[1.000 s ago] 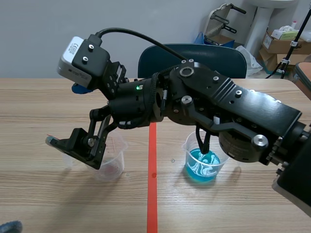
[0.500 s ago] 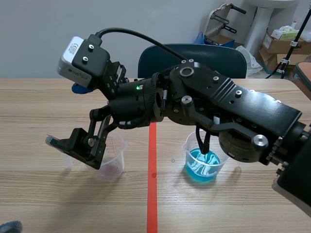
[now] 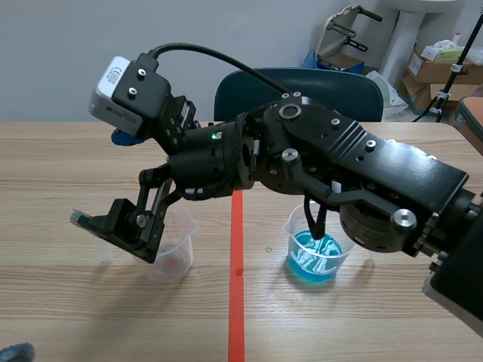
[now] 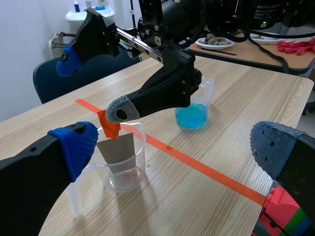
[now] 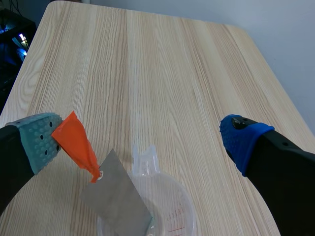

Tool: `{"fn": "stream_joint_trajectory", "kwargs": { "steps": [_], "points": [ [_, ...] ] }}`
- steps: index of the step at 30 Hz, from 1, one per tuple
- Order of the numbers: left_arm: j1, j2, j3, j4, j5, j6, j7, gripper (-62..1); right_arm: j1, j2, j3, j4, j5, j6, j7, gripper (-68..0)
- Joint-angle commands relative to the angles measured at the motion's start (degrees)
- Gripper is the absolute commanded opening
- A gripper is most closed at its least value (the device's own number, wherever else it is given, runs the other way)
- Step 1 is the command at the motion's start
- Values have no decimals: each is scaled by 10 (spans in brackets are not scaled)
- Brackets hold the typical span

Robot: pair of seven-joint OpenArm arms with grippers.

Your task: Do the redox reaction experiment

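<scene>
In the clear beaker point(image 3: 178, 260), at 9 o'clock of the blue-liquid beaker point(image 3: 332, 264): found grey metal strip point(image 5: 115, 204) standing tilted, orange tag point(image 5: 76, 145) touching one pad of right gripper point(image 5: 142, 140). Noted right gripper spread wide, released. Left gripper point(image 4: 174, 147) likewise spread, grasping nothing.

A pale wooden table point(image 3: 75, 166) fills the foreground, with a plain grey-white wall point(image 3: 68, 45) behind it. A dark blue chair point(image 3: 355, 87) sits at the far edge. Over in the right corner, cardboard boxes point(image 3: 441, 68) stand beside a white pedestal point(image 3: 407, 34). The light is soft and even.
</scene>
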Motion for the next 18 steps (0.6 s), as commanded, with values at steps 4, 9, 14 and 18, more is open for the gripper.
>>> {"fn": "stream_joint_trajectory", "kwargs": {
  "steps": [4,9,14,18],
  "points": [
    [-2,5,4,9,-8,-1,-12,14,13,-1,-3,5,10,0,7,4],
    [-2,5,4,9,-8,-1,-12,14,13,-1,-3,5,10,0,7,4],
    [-2,5,4,9,-8,-1,-12,14,11,-1,-2,5,11,-1,7,4],
    [-2,5,4,9,-8,-1,-12,14,6,-1,-2,5,26,-3,7,4]
  ]
}}
